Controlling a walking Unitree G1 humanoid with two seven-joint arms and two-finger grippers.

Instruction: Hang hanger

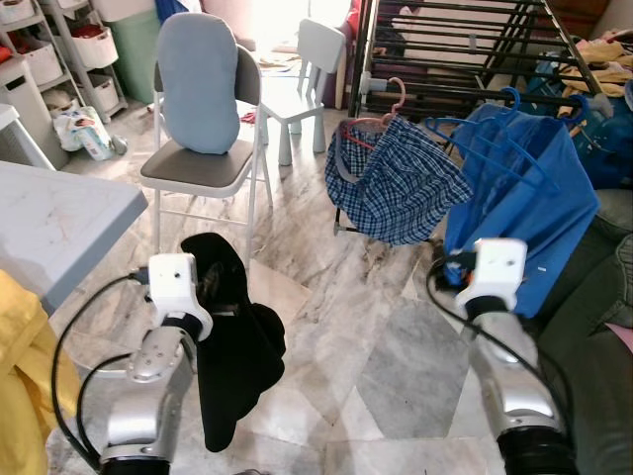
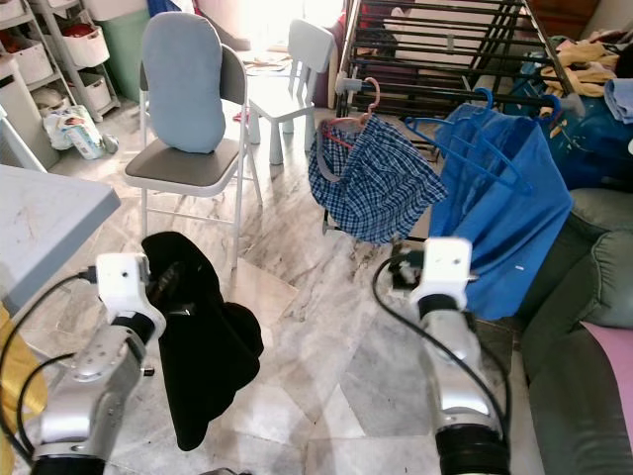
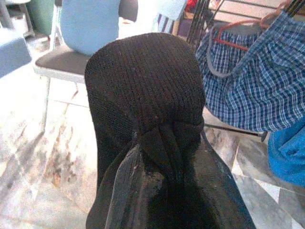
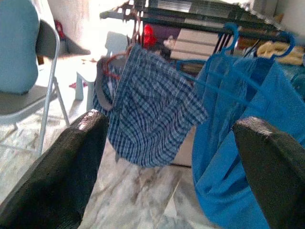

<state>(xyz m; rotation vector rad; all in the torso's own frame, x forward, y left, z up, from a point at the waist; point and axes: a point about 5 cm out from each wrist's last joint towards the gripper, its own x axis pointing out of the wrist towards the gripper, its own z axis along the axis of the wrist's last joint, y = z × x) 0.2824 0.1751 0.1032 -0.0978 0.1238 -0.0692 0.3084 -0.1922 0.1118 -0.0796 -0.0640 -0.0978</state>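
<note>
Left wrist view blocked in the middle by a black knitted garment [image 3: 147, 95] bunched over the left gripper [image 3: 162, 157]; fingers clamped on its gathered fabric, both dark fingers to be made out. Hanger inside the garment, if any, hidden; cannot tell.

From the head camera, left to right: yellow cloth [image 1: 20, 376] cut off at the frame edge, beside the corner of a pale surface [image 1: 59, 223]. Behind it, a shelf rack [image 1: 59, 49] with white bins [image 1: 94, 45], one holding something red, the rest too small to read. Black garment hanging from the left arm over the marble floor [image 1: 336, 327], in front of a grey folding chair [image 1: 203, 163] with a light blue cushion [image 1: 198, 79] leaning on its back. Small white chair [image 1: 302, 84] farther off, washed out by glare.

On the dark drying rack [image 1: 465, 49]: plaid shorts [image 1: 396, 183] on a pink hanger [image 1: 381, 114], then a blue shirt [image 1: 529, 198] with blue hangers [image 1: 495, 134] hooked on beside it.

Right gripper [image 4: 171, 157] raised near the blue shirt, touching nothing, fingers [image 4: 71, 162] well apart and blurred at close range. Green-grey sofa [image 1: 603, 327] cropped at the right edge.
</note>
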